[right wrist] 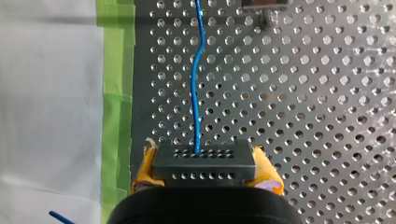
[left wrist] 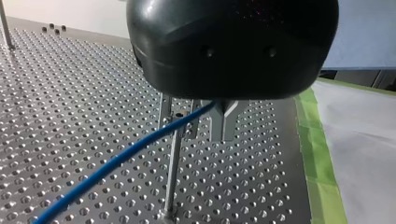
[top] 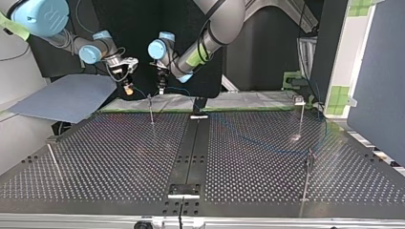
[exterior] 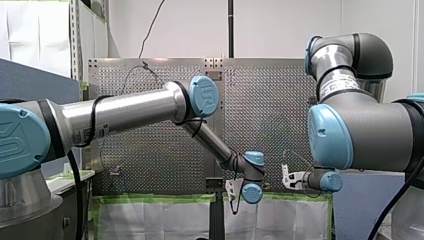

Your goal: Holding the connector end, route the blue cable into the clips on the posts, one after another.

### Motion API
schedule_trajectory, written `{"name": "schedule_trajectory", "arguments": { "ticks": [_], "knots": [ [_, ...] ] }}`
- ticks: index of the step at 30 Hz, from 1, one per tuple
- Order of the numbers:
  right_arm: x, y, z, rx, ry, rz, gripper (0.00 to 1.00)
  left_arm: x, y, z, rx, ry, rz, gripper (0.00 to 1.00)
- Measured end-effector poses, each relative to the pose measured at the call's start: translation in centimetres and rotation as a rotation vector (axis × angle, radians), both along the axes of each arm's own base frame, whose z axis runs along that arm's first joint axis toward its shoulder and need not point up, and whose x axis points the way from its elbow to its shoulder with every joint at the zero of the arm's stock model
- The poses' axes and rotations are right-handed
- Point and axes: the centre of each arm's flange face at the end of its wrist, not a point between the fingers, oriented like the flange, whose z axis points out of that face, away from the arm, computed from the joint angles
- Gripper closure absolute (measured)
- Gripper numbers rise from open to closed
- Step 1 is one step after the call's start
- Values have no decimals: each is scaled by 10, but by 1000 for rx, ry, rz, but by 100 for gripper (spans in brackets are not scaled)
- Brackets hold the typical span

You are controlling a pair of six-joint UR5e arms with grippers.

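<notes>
My right gripper (right wrist: 205,176) is shut with its yellow pads on the black connector block (right wrist: 204,161). The blue cable (right wrist: 196,70) runs out of the block, ahead over the perforated plate. My left gripper (left wrist: 211,125), black with metal fingers, is shut on the blue cable (left wrist: 116,161) just above a thin post (left wrist: 171,177), and the cable lies against the post's top. In the top view both grippers hang over the far edge: my right gripper (top: 127,86) left of the post (top: 151,109), my left gripper (top: 162,88) just right of it. The cable (top: 253,140) trails across the plate.
Three more posts stand at the top view's right (top: 302,114), near right (top: 308,176) and near left (top: 52,157). A black rail (top: 191,143) splits the plate. Green tape (left wrist: 322,163) and white sheeting border the far edge. A blue-grey panel (top: 62,98) lies at the left.
</notes>
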Motion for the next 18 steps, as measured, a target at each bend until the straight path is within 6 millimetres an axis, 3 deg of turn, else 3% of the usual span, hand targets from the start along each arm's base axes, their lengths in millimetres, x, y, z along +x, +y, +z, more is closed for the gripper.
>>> {"name": "schedule_trajectory", "arguments": {
  "ticks": [9,18],
  "knots": [
    [1,-12,5,-12,-14,0,100,2,-5,3,-7,-4,-23,100],
    [4,-24,12,-18,-18,5,100,18,-6,14,-13,-3,-35,100]
  ]
}}
